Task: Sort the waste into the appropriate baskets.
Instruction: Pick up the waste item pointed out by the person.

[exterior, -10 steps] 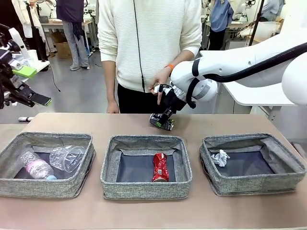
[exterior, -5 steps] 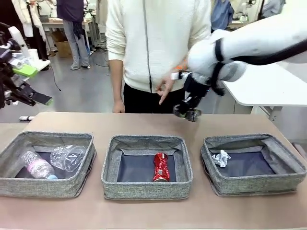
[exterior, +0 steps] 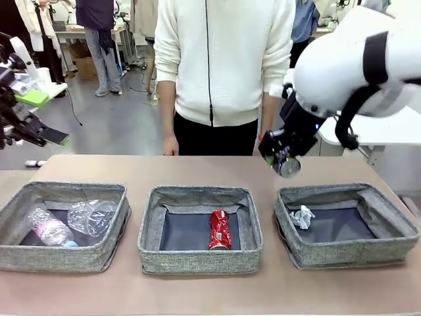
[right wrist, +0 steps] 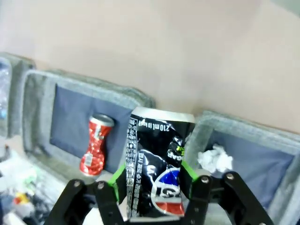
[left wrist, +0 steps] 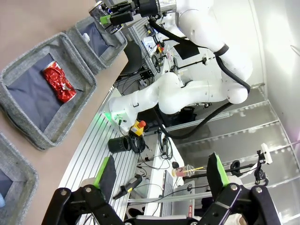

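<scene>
Nearest the camera, three grey woven baskets in a row: the middle basket (exterior: 200,228) holds a crushed red can (exterior: 219,230). Left of it lie a clear bottle (exterior: 49,227) and cup (exterior: 91,216); right, a paper wad (exterior: 302,216). Beyond, the right gripper (exterior: 284,155) — clamped on a crushed dark can (right wrist: 157,168) — hangs above the table. Left gripper (left wrist: 159,174): jaws apart, empty.

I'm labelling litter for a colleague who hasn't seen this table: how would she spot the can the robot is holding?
Follow the right arm to its gripper, raised above the table behind the right basket. Clamped between the green pads is the crushed dark printed can. Unlike the crushed red can lying in the middle basket, it is black with white print.
</scene>
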Motion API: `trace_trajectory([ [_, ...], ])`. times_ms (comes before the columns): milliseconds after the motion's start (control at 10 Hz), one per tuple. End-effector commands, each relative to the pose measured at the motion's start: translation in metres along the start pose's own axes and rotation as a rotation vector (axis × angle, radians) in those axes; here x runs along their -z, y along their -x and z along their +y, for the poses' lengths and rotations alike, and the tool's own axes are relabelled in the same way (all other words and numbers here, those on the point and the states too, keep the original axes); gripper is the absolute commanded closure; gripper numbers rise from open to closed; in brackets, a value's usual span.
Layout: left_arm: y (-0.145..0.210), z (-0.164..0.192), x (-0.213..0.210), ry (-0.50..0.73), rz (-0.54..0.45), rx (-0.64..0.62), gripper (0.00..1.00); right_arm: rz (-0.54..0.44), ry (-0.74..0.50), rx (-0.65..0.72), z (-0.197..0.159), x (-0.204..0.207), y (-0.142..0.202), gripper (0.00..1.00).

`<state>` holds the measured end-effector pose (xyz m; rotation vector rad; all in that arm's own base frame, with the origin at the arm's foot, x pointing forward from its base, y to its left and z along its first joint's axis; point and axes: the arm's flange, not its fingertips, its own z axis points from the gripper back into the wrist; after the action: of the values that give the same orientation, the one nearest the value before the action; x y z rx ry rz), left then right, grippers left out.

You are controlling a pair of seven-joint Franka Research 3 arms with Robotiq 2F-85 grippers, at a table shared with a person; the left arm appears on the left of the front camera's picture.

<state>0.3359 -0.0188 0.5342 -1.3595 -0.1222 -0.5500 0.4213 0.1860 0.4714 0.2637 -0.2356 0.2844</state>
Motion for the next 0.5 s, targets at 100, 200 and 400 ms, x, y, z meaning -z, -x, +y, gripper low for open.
trace_trajectory([
  [100, -0.001, -0.002, 0.000, 0.021, -0.011, 0.025, 0.00, 0.000, 0.000, 0.000, 0.000, 0.000, 0.000, 0.61],
  [200, -0.001, -0.002, 0.000, 0.021, -0.011, 0.025, 0.00, -0.005, -0.149, 0.183, -0.008, 0.029, -0.015, 0.61],
  [400, -0.001, -0.002, 0.000, 0.021, -0.011, 0.025, 0.00, 0.014, 0.069, 0.365, 0.071, -0.008, -0.032, 0.61],
])
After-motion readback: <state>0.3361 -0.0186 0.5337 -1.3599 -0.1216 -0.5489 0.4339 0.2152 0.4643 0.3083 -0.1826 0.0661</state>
